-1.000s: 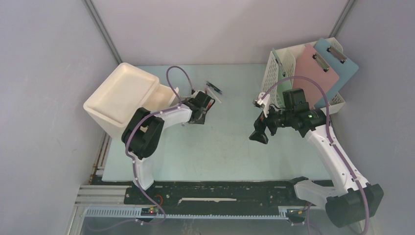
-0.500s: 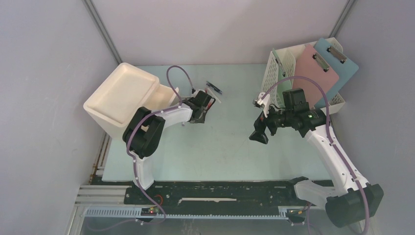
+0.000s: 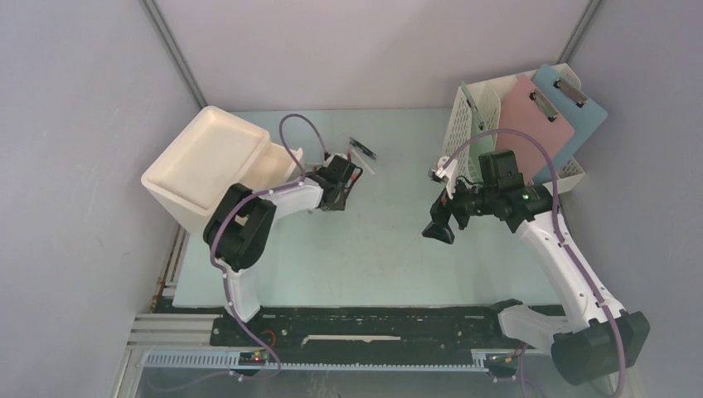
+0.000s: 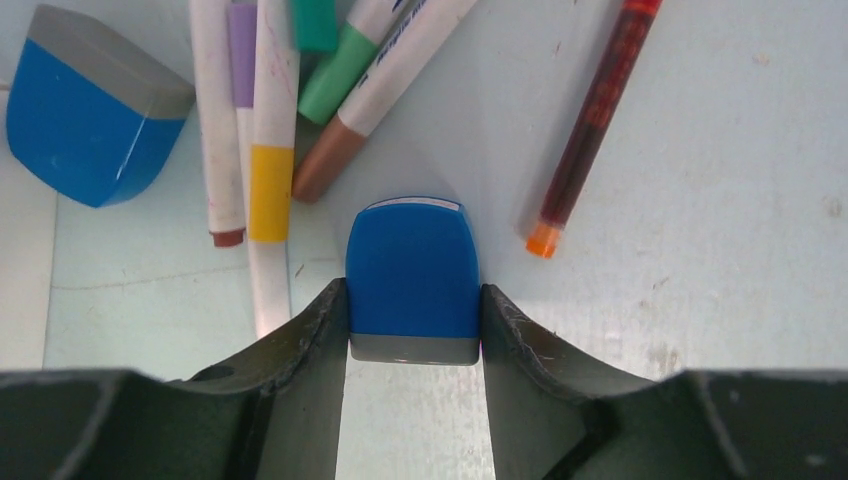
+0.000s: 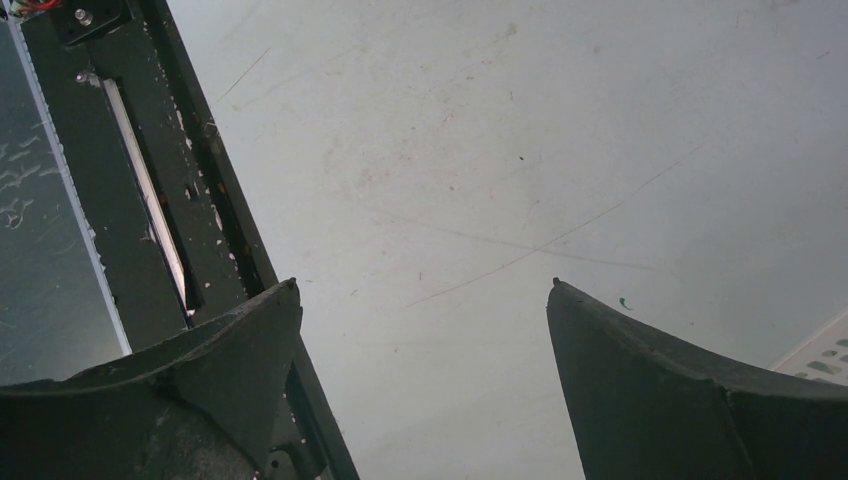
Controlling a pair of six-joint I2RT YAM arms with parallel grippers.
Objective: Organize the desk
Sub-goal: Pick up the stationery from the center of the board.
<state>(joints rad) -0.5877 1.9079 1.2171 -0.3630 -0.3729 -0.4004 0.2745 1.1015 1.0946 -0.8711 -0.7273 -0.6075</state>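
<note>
Left gripper (image 4: 412, 293) pinches the blue eraser block (image 4: 412, 250) from both sides on the desk (image 4: 720, 200) beneath, markers (image 4: 270, 180) just ahead; judged best lifted straight up, clear of them; right gripper (image 5: 422, 285) gapes, empty.

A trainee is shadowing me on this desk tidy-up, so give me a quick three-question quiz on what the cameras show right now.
1. True or false: the right tool grips a marker.
2. Between the fingers of the left tool sits: A) a red pen, B) a blue eraser, C) a stapler?
3. What colours are the clipboards in the file rack?
Key: 1 false, it is open and empty; 2 B; 3 pink, blue and green.
</note>
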